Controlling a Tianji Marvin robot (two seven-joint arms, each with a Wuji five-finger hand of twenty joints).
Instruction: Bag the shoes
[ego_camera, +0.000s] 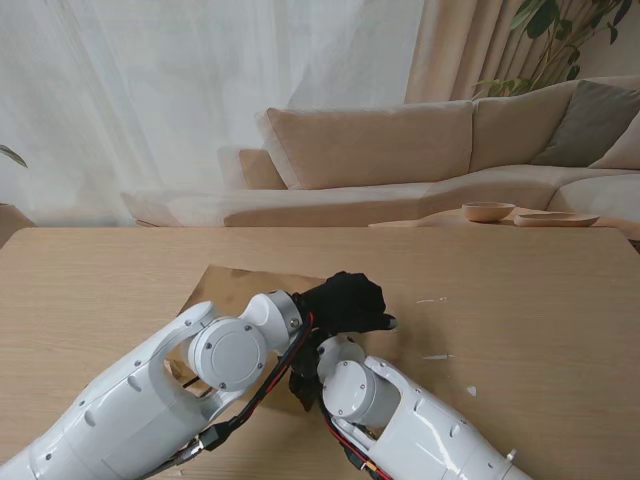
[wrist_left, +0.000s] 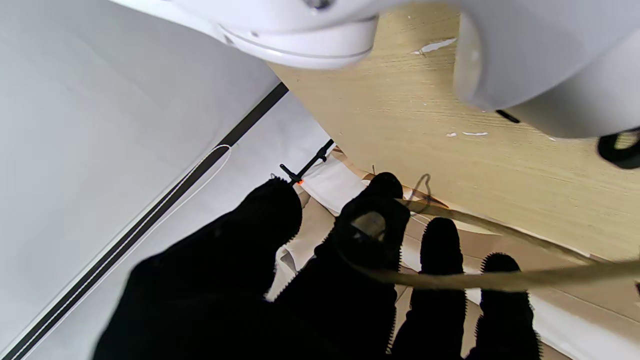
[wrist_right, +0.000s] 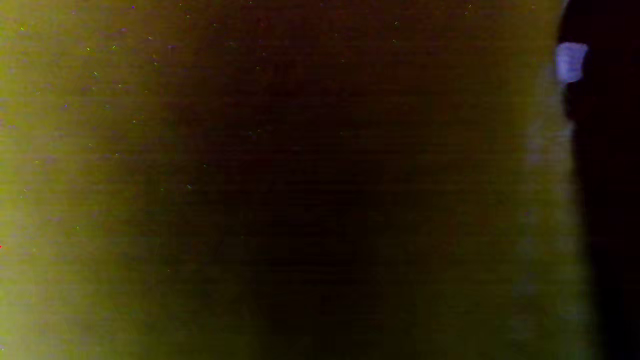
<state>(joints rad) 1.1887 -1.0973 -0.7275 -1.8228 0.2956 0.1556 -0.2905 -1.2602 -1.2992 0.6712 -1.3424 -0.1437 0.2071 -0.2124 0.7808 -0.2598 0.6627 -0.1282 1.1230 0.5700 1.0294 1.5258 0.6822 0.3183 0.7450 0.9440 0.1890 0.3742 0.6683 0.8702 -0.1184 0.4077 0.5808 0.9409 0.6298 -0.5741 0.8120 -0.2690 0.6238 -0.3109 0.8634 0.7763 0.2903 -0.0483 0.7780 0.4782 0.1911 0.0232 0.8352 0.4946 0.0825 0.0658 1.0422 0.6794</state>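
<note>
The desk (ego_camera: 520, 330) carried a brown paper bag (ego_camera: 235, 288) lying flat near the middle of its near edge, largely covered by the two white arms that crossed over it. The left hand (ego_camera: 345, 300), in a black glove, sat at the bag's right side; in its wrist view the gloved fingers (wrist_left: 370, 235) were curled around a thin brown loop, so it was closed on the bag's handle, seemingly holding the mouth up. The right hand could not be seen from the stand: only its wrist reached under the left forearm toward the bag, and its own camera showed nothing but dark, murky brown, which suggested it was deep inside the bag, though whether its fingers were spread or holding something could not be told. No shoe was identifiable in any view; a white surface with a black stripe (wrist_left: 150, 215) filling much of the left wrist view could not be named with confidence. The main risk seemed to be the paper: a pull by the buried arm against the pinched handle could tear it or drag the bag across the desk. The crossed arms could also snag each other's cables (ego_camera: 270, 385).
</note>
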